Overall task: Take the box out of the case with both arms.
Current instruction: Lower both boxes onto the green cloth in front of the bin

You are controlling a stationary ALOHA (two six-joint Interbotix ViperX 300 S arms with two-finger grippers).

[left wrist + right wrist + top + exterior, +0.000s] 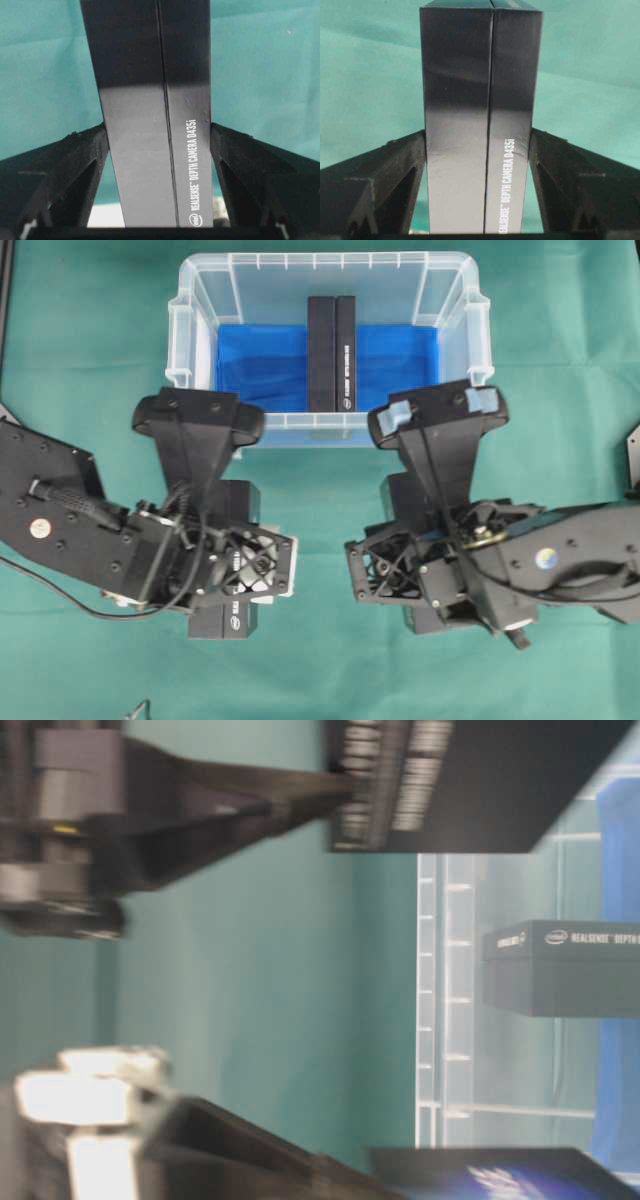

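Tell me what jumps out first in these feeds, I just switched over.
Two tall black RealSense camera boxes fill the wrist views: the left box is clamped between the fingers of the left gripper and the right box between those of the right gripper, both above the green cloth. A third box stands in the middle of the clear case, on its blue liner.

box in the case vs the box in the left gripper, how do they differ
The cased box sits inside the case on the blue liner, untouched; the held box is outside it over green cloth, clamped by the left gripper. Both are black RealSense boxes.
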